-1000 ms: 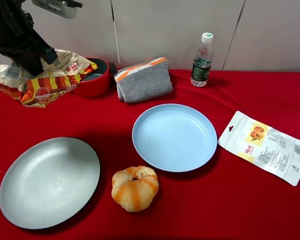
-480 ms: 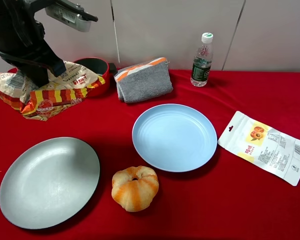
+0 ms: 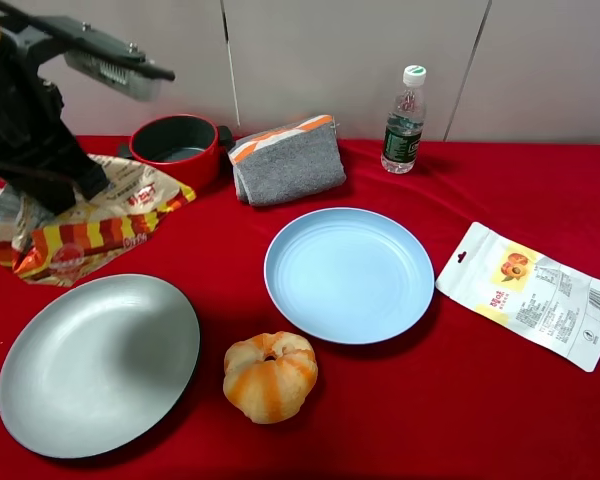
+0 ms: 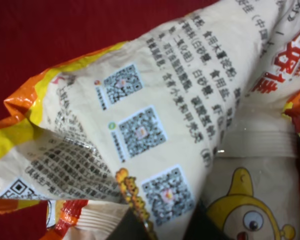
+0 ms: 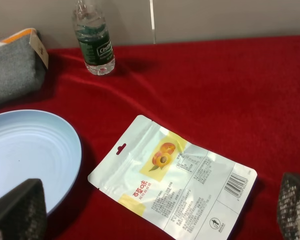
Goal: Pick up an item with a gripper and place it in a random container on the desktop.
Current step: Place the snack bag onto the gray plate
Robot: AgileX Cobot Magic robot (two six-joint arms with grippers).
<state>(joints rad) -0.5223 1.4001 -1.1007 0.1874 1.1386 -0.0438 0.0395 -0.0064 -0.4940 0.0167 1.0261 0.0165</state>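
On the left rear of the worktop [image 3: 400, 430]: the snack bag [image 3: 100, 225], crinkled cream with red-and-yellow striped edges, hangs from the left tool [image 4: 162, 227]. I cannot tell whether its low corner touches the worktop.
Left tool: closed on the snack bag. The wrist view shows two dark jaw tips pinching a fold of the printed film.
Bag relative to tool: held in the jaws, with most of it spreading out below the arm.
Long axis: slanted across the overhead view, from the low corner at the far left up toward the red pot [image 3: 180, 150].
Relation that matters: the grey-green plate [image 3: 100, 370] lies just in front of the snack bag, near it but not under it. I judge the carry to be a short one forward.
Nearer arm: the left one, which holds the bag. The right tool [image 5: 155, 205] stands wide open, well apart, above the white pouch [image 5: 175, 185].
Risk: as a judgement, the limp film may drape over the plate's rim.
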